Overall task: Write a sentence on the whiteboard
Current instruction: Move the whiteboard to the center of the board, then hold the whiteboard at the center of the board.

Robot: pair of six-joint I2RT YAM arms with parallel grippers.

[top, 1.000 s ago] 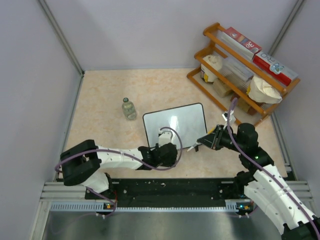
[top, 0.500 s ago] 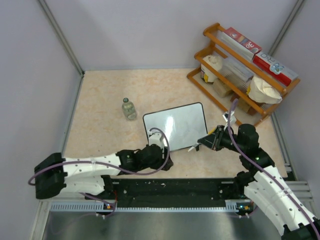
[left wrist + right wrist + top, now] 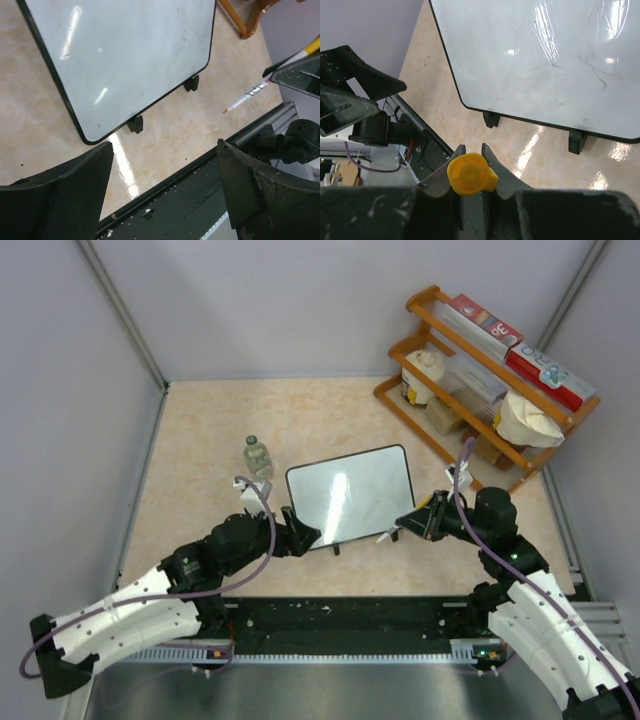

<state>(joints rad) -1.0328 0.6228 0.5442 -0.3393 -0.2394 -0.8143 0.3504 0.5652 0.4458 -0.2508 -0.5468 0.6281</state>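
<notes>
The whiteboard [image 3: 350, 495] lies flat mid-table, black-framed, with two small feet on its near edge. Its surface [image 3: 125, 55] shows only glare and faint smudges [image 3: 555, 55]; no sentence is in view. My left gripper [image 3: 303, 536] sits just off the board's near left corner, open and empty, its jaws wide apart over the table. My right gripper [image 3: 415, 519] hovers off the board's near right corner, shut on a marker [image 3: 470, 173] with a yellow butt end. The marker's white barrel and orange tip [image 3: 246, 96] point down toward the table near the board.
A small glass bottle [image 3: 258, 457] stands left of the board. A wooden rack [image 3: 490, 370] with boxes and bags fills the back right corner. A black rail [image 3: 340, 615] runs along the near edge, and grey walls close in the sides.
My left gripper has drawn back leftward from the board's near edge and opened wider. The right arm and marker have stayed put.
</notes>
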